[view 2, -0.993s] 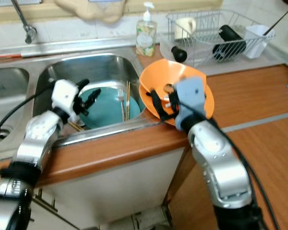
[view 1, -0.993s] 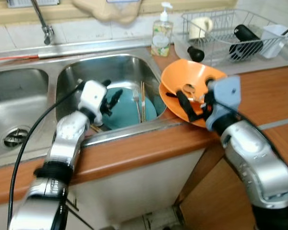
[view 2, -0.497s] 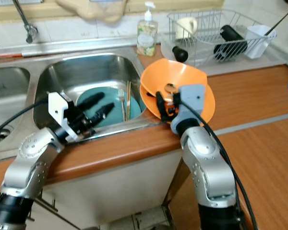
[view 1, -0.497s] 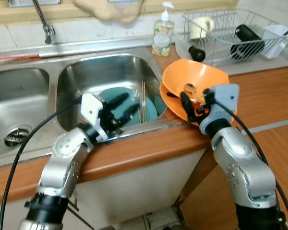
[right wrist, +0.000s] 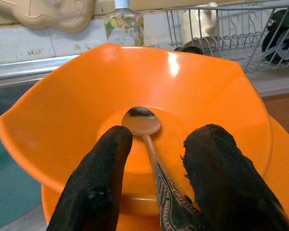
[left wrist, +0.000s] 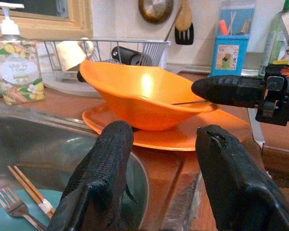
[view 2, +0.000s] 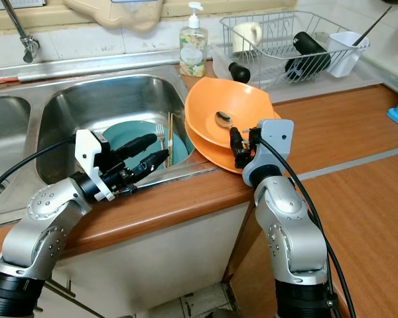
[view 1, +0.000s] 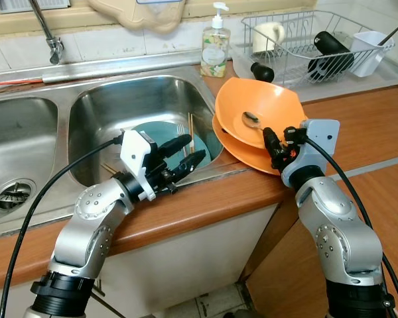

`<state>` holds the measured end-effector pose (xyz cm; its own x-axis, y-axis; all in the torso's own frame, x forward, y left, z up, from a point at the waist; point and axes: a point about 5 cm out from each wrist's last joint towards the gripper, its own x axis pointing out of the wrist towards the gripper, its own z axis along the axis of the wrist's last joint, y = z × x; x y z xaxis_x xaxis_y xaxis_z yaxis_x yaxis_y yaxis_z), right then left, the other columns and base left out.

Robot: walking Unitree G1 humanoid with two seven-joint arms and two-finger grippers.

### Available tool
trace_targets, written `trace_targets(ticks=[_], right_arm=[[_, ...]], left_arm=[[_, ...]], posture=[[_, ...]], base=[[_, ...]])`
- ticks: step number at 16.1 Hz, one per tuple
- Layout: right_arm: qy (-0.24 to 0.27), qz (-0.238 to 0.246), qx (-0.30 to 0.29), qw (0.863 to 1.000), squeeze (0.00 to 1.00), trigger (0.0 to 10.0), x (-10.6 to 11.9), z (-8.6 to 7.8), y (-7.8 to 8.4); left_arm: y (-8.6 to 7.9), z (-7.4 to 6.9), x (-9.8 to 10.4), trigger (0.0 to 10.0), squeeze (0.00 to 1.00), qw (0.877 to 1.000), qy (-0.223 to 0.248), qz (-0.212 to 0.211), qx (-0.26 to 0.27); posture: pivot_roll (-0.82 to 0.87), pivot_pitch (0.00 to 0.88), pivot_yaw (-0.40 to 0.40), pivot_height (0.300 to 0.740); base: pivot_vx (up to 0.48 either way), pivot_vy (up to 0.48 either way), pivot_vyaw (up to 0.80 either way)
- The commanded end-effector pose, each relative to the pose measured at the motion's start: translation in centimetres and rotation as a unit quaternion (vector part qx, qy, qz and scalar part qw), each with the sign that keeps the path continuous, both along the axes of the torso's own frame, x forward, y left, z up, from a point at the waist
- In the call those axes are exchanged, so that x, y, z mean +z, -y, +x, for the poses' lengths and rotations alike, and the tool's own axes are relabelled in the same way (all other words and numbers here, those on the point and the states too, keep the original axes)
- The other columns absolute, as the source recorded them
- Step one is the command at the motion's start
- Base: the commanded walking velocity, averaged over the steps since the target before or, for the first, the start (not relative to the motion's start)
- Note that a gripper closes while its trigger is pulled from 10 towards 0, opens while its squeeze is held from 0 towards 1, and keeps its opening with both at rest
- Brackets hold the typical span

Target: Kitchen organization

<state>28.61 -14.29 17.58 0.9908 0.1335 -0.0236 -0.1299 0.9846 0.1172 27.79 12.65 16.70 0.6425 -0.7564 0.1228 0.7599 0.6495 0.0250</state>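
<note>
Counter edge: the wooden counter [view 1: 358,126] ran along the front, and the steel sink rim [view 1: 205,173] met it just beside the orange plate [view 1: 249,154].
Left gripper: the left gripper [view 1: 184,154] reached over the sink's front rim, its 2 fingers [left wrist: 102,178] apart and empty, the forearm bent up from below.
Right gripper: the right gripper [view 1: 273,140] rested at the near rim of the orange bowl [view 1: 262,109], its fingers [right wrist: 98,185] apart on both sides of the spoon [right wrist: 149,139] handle; whether they pressed it I cannot tell.
Sink: a teal plate [view 2: 123,136], a fork [left wrist: 14,206] and chopsticks [view 2: 170,136] lay inside.
Far side: soap bottle [view 1: 214,43] and dish rack [view 1: 312,43] stood behind, near the wall.
</note>
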Motion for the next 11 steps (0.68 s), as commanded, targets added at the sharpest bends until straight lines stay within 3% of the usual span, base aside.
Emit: trace_targets(ticks=[1, 9, 10, 11], right_arm=[[-0.004, 0.001, 0.001, 1.0, 0.0, 0.0, -0.1, 0.2, 0.0], [0.01, -0.007, -0.002, 1.0, 0.0, 0.0, 0.5, 0.2, 0.2], [0.015, -0.01, 0.001, 1.0, 0.0, 0.0, 0.8, 0.2, 0.2], [0.018, -0.011, 0.002, 1.0, 0.0, 0.0, 1.0, 0.2, 0.2]], left_arm=[[0.0, -0.2, 0.3, 10.0, 0.0, 1.0, 0.002, 0.001, -0.002], [0.3, -0.2, 0.5, 10.0, 0.0, 1.0, -0.01, 0.005, -0.018], [0.4, -0.1, 0.5, 10.0, 1.0, 1.0, -0.012, 0.003, -0.02], [0.4, -0.1, 0.6, 10.0, 1.0, 1.0, -0.011, 0.003, -0.019]], posture=[[-0.14, 0.0, 0.001, 0.74], [-0.15, 0.0, 0.013, 0.74], [-0.15, 0.0, 0.014, 0.74], [-0.15, 0.0, 0.014, 0.74]], base=[[0.0, 0.0, 0.0], [0.0, 0.0, 0.0], [0.0, 0.0, 0.0], [0.0, 0.0, 0.0]])
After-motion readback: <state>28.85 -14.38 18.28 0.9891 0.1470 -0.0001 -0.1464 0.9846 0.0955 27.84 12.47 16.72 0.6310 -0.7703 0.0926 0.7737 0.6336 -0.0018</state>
